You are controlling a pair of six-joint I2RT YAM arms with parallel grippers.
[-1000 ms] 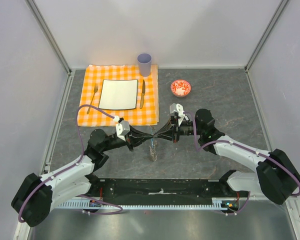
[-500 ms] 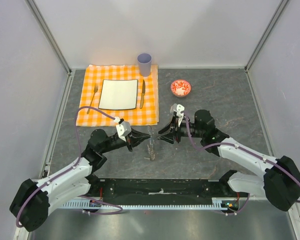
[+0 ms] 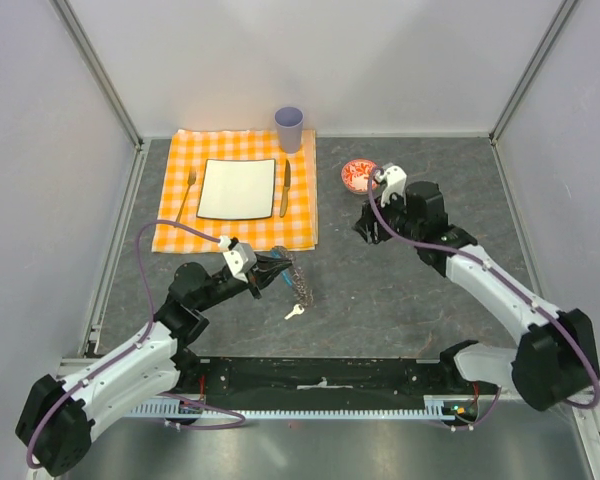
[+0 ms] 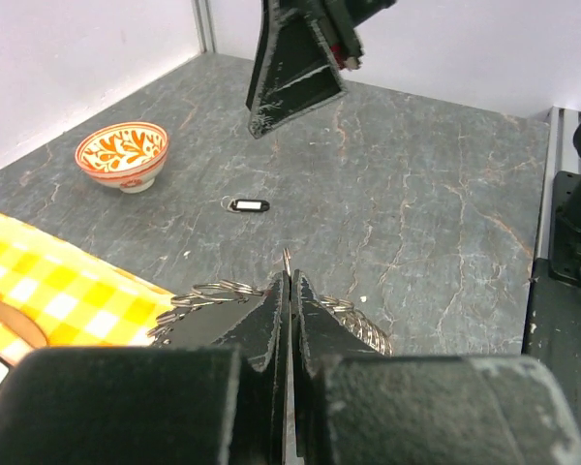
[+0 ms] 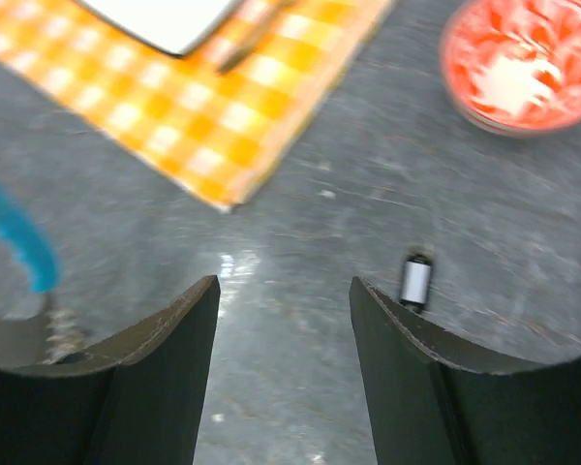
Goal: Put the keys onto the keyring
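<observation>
Top view: our left tool [image 3: 276, 268] clamps the keyring [image 3: 297, 281], near and left of centre. Left wrist: the key [image 4: 249, 204] lies farther out on the bench [image 4: 416, 213]. Right wrist: our right tool [image 5: 283, 286] stands apart; we should straddle the key squarely.

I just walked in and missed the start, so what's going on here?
The left gripper is shut on the keyring, holding its grey coil beside the near corner of the checkered cloth. The right gripper is open and empty, hovering close to a small key that lies loose on the table near the red bowl. That key is not yet on the ring.
</observation>
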